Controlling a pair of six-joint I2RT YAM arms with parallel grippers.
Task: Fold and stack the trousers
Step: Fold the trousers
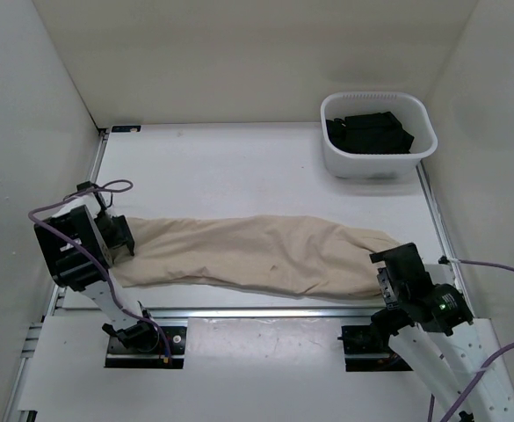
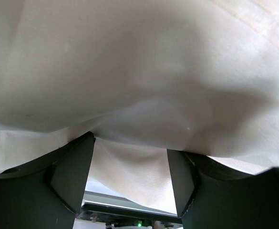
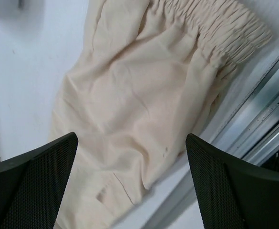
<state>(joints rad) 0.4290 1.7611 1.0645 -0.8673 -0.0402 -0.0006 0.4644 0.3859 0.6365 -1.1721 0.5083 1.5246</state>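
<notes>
The trousers (image 1: 257, 255) lie flat and long on the counter (image 1: 239, 167). They reach from the left claw (image 1: 118, 236) all the way to the right claw (image 3: 131, 138). The stretchy waist is just past the right claw, on its far side.

The right claw is wide open and holds nothing. It hangs over the waist end. The left claw is at the leg end. Cloth covers its tips, but it is still open and is not pinching the cloth.

What could go wrong? The right claw might grab only the top layer, and then the fold would come out crooked. If the left claw's hold turns out weak, the thin cloth could slip out when it lifts. The waist lies close to the metal rail (image 3: 253, 114) beside the right claw, so it could catch there.

A white tub (image 1: 371, 164) sits well beyond the right claw. Inside it are black folded clothes (image 1: 369, 132).
</notes>
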